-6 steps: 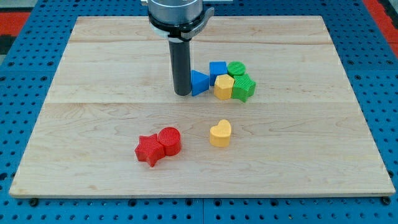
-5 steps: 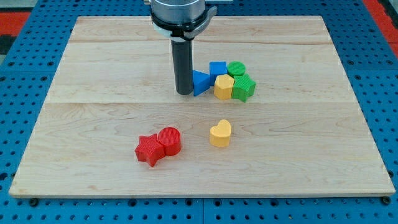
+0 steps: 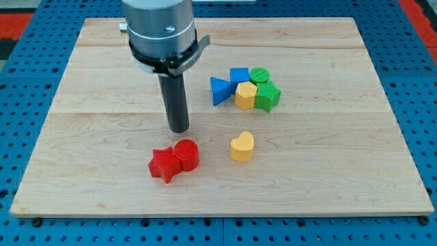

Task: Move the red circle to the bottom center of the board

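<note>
The red circle (image 3: 186, 154) lies on the wooden board (image 3: 102, 137), left of centre and toward the view's bottom. A red star (image 3: 164, 165) touches its left side. My tip (image 3: 179, 128) stands just above the red circle, a small gap apart from it. A yellow heart (image 3: 242, 146) lies to the right of the red circle.
A cluster sits right of centre: a blue triangle (image 3: 219, 90), a blue cube (image 3: 239, 76), a green circle (image 3: 259, 75), a yellow hexagon (image 3: 246, 96) and a green star-like block (image 3: 268, 96). The board's edges meet a blue pegboard (image 3: 27, 102).
My tip has moved left and toward the view's bottom, away from the blue triangle to just above the red circle. No block has moved.
</note>
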`<action>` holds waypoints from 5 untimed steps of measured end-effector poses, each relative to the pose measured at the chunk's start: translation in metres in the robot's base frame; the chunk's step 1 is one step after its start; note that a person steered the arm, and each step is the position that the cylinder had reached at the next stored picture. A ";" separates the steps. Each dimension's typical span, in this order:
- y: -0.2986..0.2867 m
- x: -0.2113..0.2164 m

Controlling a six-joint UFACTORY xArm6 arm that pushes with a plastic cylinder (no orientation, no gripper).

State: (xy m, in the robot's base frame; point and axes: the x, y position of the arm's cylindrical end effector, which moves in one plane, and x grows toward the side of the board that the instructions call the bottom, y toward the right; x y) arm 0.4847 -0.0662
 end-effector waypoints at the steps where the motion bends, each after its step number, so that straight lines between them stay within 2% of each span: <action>1: 0.003 0.020; 4: 0.035 0.073; 5: 0.047 0.076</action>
